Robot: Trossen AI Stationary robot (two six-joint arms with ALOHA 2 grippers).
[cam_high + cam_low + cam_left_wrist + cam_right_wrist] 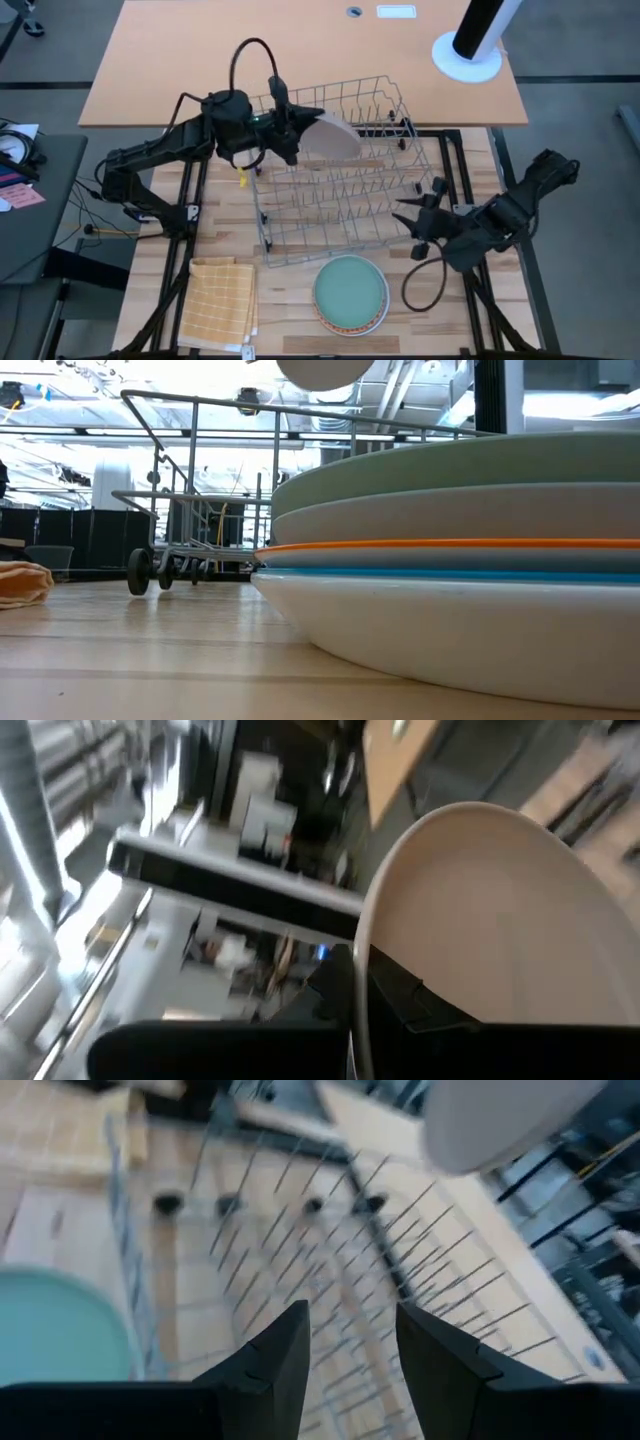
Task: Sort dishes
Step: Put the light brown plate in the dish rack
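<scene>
A beige-white plate (332,137) hangs on edge over the far part of the grey wire rack (340,205), with my left gripper (296,128) shut on it. In the low view its lower rim (320,370) shows above the rack's top rail (300,408). A stack of plates (350,293), the top one pale teal, rests on the table in front of the rack. In the low view the stack (470,580) shows teal, grey, orange-edged, blue-edged and white layers. My right gripper (415,226) stands open at the rack's right near corner, holding nothing. My left gripper pinches the plate's rim (362,955) between its two fingers, one finger (410,1000) on the hollow face and the other on the back. It comes level from the table's left side. The plate stands on edge, lifted clear above the rack.
A folded yellow checked cloth (222,300) lies at the near left of the table. A white round lamp or stand base (467,55) sits on the far desk. The rack's upright tines (300,1260) fill the space ahead of my right gripper (350,1350).
</scene>
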